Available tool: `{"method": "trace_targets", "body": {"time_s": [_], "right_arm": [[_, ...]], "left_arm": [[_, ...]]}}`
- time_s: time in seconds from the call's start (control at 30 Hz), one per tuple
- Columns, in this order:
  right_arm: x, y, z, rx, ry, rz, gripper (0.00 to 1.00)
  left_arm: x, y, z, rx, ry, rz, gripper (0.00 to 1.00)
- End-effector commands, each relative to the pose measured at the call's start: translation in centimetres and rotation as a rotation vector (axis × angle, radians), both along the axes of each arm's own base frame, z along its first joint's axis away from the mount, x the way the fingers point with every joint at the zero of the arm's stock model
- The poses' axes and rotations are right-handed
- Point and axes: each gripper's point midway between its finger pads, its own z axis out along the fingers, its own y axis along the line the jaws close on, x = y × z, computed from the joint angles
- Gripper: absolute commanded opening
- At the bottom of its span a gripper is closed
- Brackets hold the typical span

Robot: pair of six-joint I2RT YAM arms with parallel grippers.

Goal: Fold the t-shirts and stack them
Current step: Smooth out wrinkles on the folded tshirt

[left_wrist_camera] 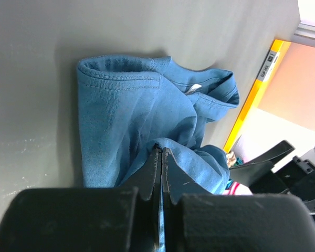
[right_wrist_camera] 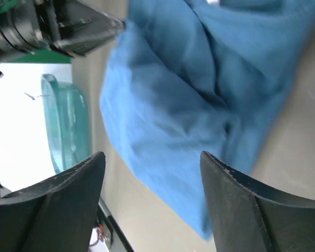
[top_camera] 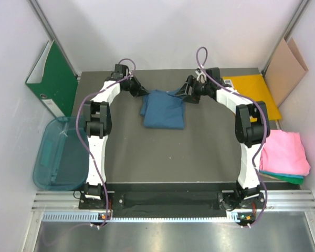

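Observation:
A dark blue t-shirt lies folded into a rough rectangle at the back middle of the table. My left gripper is at its back left corner, and the left wrist view shows the gripper shut on a fold of the blue cloth. My right gripper hovers at the shirt's back right corner. Seen from the right wrist, it stands open above the blue cloth, holding nothing. A folded pink t-shirt rests on a teal-green one at the right edge.
A green binder leans on the left wall. A teal plastic bin sits at the left. A yellow folder lies at the back right, with a brown cardboard sheet against the right wall.

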Motion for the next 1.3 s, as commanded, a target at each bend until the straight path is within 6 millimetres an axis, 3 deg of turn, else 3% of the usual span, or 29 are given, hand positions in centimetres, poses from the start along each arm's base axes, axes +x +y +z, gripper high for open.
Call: {"method": "trace_targets", "body": {"time_s": [0.0, 0.03, 0.27, 0.53, 0.6, 1.1, 1.27], "right_arm": [[2.2, 2.5, 1.9, 0.043, -0.065, 0.021, 0.7], [2.4, 2.8, 0.9, 0.034, -0.044, 0.022, 0.68], [2.6, 3.3, -0.1, -0.001, -0.002, 0.002, 0.63], [2.1, 1.5, 2.6, -0.029, -0.056, -0.047, 0.68], [2.1, 1.3, 2.4, -0.034, -0.047, -0.052, 0.68], [1.5, 0.6, -1.8, -0.094, 0.06, -0.092, 0.66], [1.9, 1.3, -2.7, -0.081, 0.07, -0.096, 0.66]], "left_arm": [[0.4, 0.3, 0.6, -0.007, -0.041, -0.019, 0.0], [0.4, 0.4, 0.5, -0.007, -0.041, -0.017, 0.0], [0.7, 0.8, 0.6, -0.02, -0.042, -0.008, 0.0], [0.6, 0.9, 0.3, -0.025, -0.036, -0.013, 0.0], [0.6, 0.9, 0.1, -0.025, -0.036, -0.017, 0.0], [0.8, 1.3, 0.2, -0.038, -0.035, -0.012, 0.0], [0.7, 1.3, 0.2, -0.041, -0.035, -0.018, 0.0]]}}
